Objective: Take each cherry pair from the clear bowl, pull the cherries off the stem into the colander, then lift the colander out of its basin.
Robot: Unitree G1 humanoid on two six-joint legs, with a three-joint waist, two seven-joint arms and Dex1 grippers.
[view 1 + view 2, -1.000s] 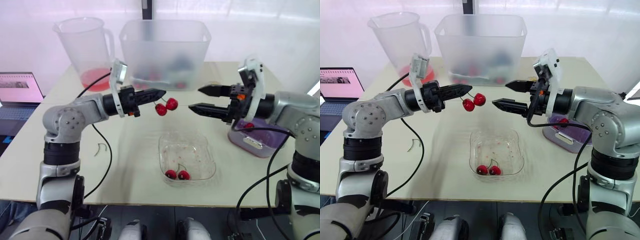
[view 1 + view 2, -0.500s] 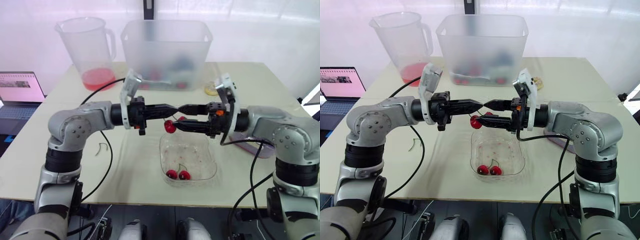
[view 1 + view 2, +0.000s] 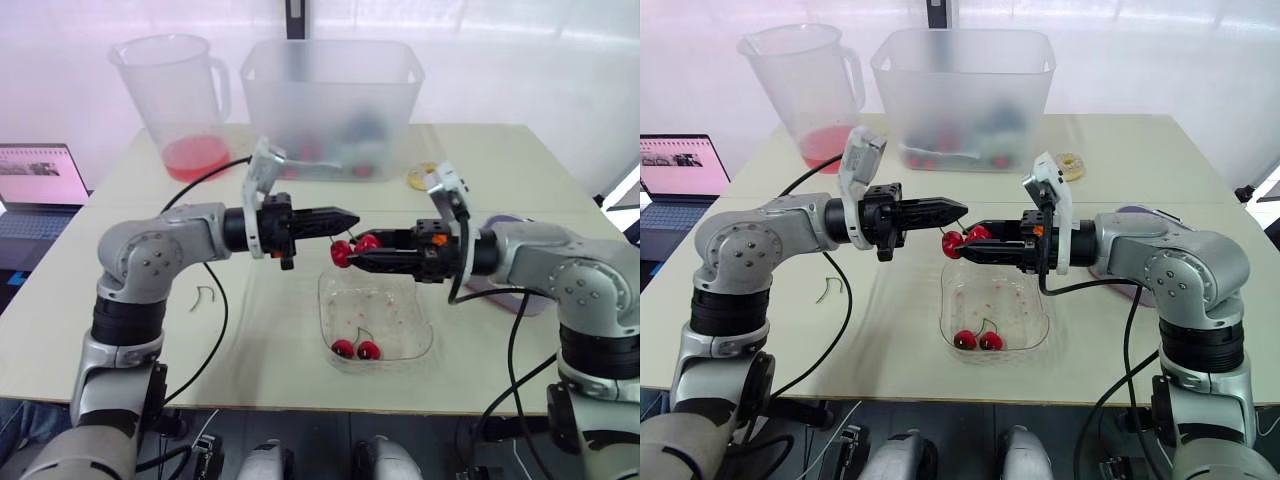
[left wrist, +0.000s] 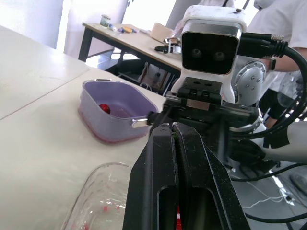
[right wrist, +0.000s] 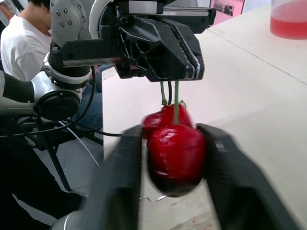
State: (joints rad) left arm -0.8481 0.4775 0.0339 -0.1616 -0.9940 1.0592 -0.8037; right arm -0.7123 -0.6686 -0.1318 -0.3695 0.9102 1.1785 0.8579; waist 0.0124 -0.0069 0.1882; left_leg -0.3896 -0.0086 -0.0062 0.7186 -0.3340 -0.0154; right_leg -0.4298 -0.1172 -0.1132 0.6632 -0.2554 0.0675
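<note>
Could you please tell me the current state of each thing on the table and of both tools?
left tool: shut on the stems of the held cherry pair.
right tool: shut on one cherry of that pair.
clear bowl: on the table, second cherry pair inside.
colander: on the table, loose cherry inside.
pitcher: upright, red liquid at bottom.
laptop: open, screen lit.

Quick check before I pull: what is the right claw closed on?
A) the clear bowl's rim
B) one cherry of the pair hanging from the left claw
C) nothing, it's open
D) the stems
B: in the right wrist view the right claw clamps the front cherry from both sides, while the left claw pinches the stems above it.
</note>
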